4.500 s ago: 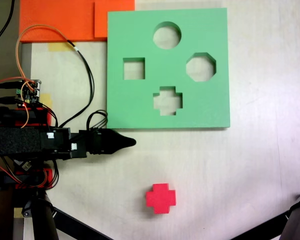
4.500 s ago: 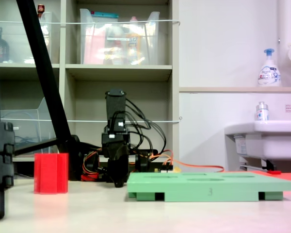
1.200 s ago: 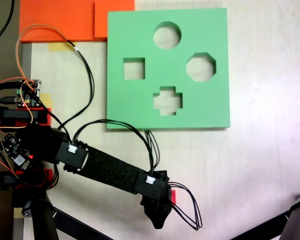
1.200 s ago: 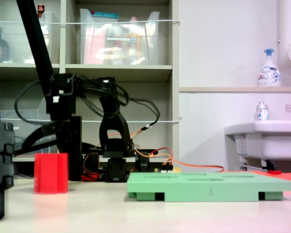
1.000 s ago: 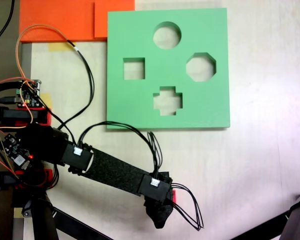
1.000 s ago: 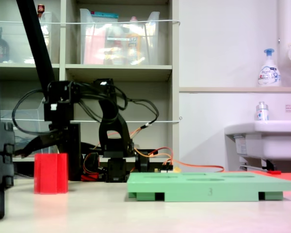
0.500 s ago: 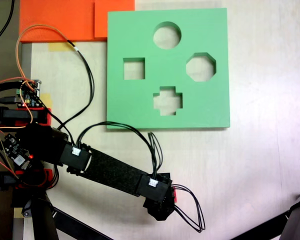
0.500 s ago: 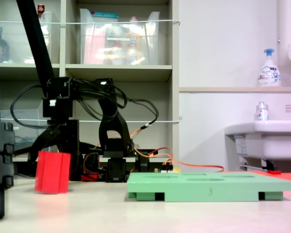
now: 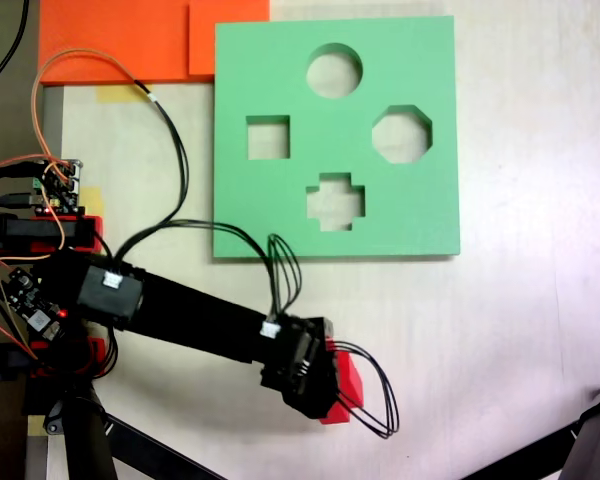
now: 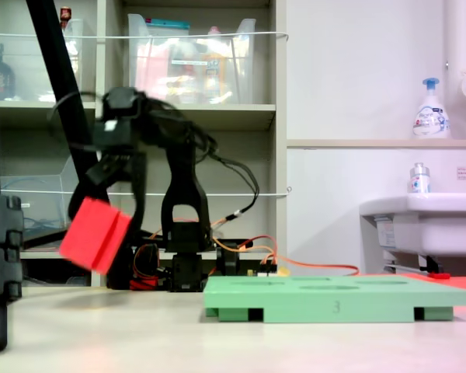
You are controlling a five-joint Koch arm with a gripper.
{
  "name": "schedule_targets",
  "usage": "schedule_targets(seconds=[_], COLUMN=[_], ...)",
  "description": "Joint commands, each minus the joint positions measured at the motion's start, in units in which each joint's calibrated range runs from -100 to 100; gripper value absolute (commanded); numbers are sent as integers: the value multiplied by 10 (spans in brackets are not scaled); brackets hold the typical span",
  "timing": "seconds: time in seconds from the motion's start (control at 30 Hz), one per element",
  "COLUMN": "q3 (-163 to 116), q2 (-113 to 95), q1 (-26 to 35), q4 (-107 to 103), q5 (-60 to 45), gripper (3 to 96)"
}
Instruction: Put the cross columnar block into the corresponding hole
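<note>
— Looking at how the small bright red plus-section foam block (image 10: 95,234) is handling, what is your read?

— It is looking light and a little soft, so I judge it is needing only a modest squeeze across two opposite flat arm-ends, high on its body. Foam is giving grip rather than slipping, but it is also free to pivot between the pads.

— Is the black tool (image 10: 116,203) gripping it?

— Yes, it is clenched on the block. In the second exterior view the block is hanging clear above the pale desk (image 10: 217,342), tilted, at the second exterior view's left.

— And against half a second ago?

— Then the block was sitting on the desk, only starting to lean; now it is being carried up and is tipped far more. In the first exterior view the arm's wrist is covering most of the block (image 9: 343,390), which is well short of the plus-shaped cutout (image 9: 335,201) in the large square green foam board (image 9: 430,120).

— So the tilt is needing correction?

— I am judging so, before the block can enter.
</note>
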Motion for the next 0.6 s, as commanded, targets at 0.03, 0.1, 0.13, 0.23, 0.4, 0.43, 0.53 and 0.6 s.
schedule_targets(seconds=[0.03, 0.1, 0.13, 0.23, 0.4, 0.43, 0.53, 0.6], q3=[16, 16, 16, 16, 20, 21, 37, 66], q2=[-123, -151, -162, -165, -134, -124, -81, -36], q1=[38, 63, 79, 119, 176, 184, 209, 218], q4=[-23, -23, -23, -23, -23, -23, -23, -23], q5=[48, 80, 97, 138, 199, 208, 233, 243], gripper=[393, 393, 393, 395, 393, 393, 393, 393])
